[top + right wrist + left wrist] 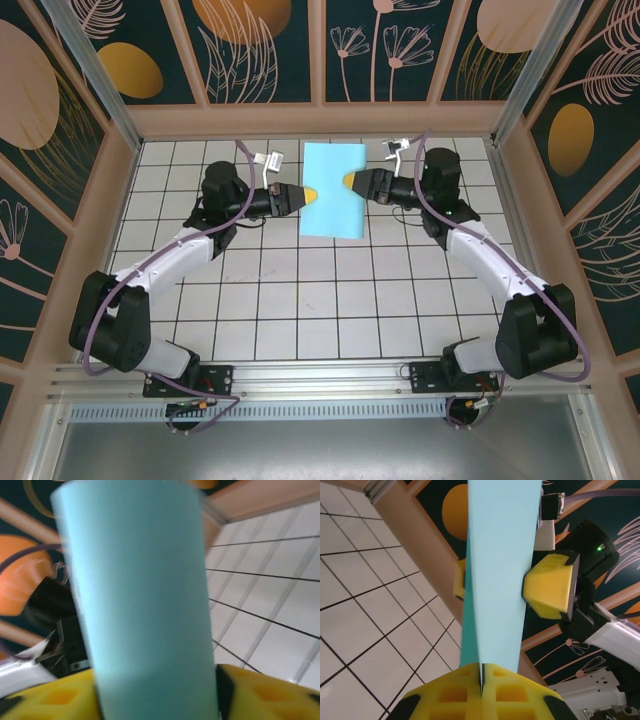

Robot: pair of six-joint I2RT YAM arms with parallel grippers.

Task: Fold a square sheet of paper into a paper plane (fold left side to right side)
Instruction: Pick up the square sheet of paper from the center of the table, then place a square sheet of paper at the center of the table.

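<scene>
Where the paper is: paper [332, 200] is at the far middle of the table [300, 300], strung between both grippers. It looks lifted off the tiles, though I wouldn't swear to it.
Left gripper [312, 192]: clamped tight on the paper's left edge. On its wrist cam the fingers [455, 692] meet with the sheet in the seam.
Right gripper [349, 180]: on the right edge, with its fingers [260, 690] apart and the paper bowing between them. Can't tell if they actually press it.
Key relation: the long side runs far-to-near and the grippers face each other across the short way. So I'd guess the sheet is already doubled over, its two edges in the left one and the rounded fold at the right one, to be creased there. Neither arm is nearer.
Top cam: gives the layout, and the sheet reads as flat.
Left wrist cam: shows the paired edges running away from the pinch.
Right wrist cam: blurry, but the curve shows.
</scene>
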